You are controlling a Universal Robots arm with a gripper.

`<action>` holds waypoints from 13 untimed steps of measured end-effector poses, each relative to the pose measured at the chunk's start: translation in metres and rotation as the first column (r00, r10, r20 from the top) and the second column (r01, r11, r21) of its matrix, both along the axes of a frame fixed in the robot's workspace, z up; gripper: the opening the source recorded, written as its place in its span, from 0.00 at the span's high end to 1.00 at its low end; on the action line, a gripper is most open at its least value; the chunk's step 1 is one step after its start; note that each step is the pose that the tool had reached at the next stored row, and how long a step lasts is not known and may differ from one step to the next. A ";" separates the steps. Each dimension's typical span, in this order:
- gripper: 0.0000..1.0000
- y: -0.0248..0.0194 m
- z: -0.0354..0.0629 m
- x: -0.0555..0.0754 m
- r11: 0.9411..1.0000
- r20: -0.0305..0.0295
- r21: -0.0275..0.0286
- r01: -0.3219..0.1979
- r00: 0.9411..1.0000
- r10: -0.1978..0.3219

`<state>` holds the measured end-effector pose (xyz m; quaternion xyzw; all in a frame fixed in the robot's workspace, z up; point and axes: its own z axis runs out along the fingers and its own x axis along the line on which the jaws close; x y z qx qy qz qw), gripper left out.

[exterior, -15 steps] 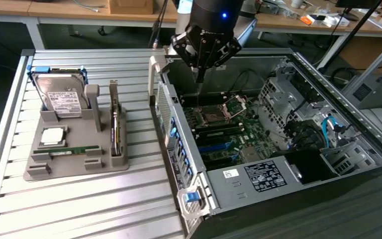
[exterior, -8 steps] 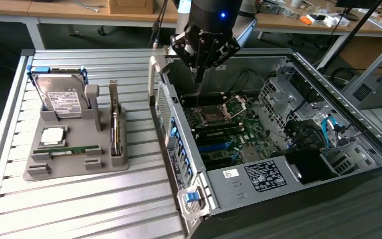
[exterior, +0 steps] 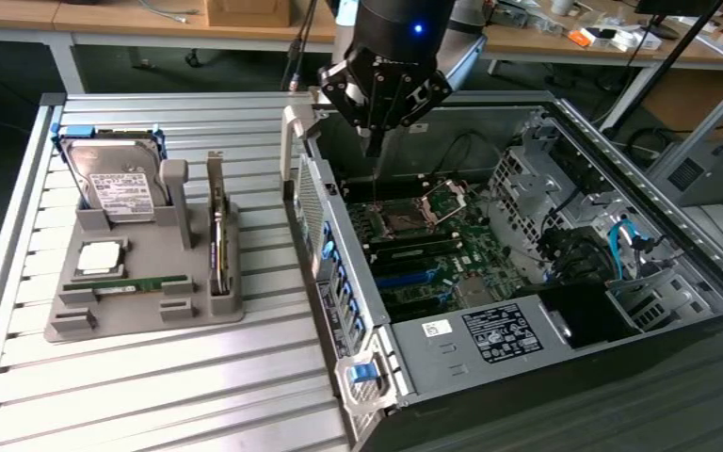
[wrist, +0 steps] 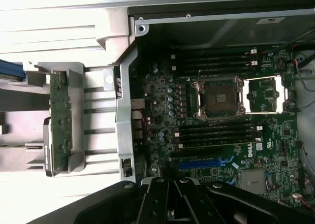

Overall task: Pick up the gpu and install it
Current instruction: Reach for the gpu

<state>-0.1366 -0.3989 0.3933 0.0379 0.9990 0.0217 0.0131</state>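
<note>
One robot arm hangs its pincer (exterior: 373, 143) above the open computer case (exterior: 336, 301), just inside the case wall that faces the grey parts holder (exterior: 123, 325). The fingers are pressed together and carry nothing. The gpu (exterior: 217, 240) stands on edge in a slot on the holder's side nearest the case, untouched and well apart from the pincer. A strip of bare slatted bench (exterior: 148, 395) runs between the holder's edge and the case wall.

Four parts sit in the holder, which lies on the exterior view's left of the case. They are one gpu, one silver hard drive (exterior: 117, 184) standing upright, one square processor chip (exterior: 98, 256) lying flat, and one narrow green memory stick (exterior: 142, 282) just beside the chip.

Inside the case the motherboard (exterior: 425, 273) lies uncovered beneath the pincer. It carries one open processor socket (wrist: 219, 98) and one blue slot (wrist: 202, 163). One labelled power supply (exterior: 500, 330) fills the case's near corner.
</note>
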 end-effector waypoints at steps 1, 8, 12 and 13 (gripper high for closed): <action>0.89 0.0000 0.0000 0.000 1.000 0.000 0.000 0.000 1.000 0.000; 0.89 0.0000 0.0000 -0.004 1.000 0.000 0.000 0.000 1.000 0.000; 0.89 0.0000 0.0000 -0.005 1.000 0.000 0.000 0.000 1.000 0.000; 0.89 0.0000 0.0000 -0.005 1.000 0.000 0.000 0.000 1.000 0.000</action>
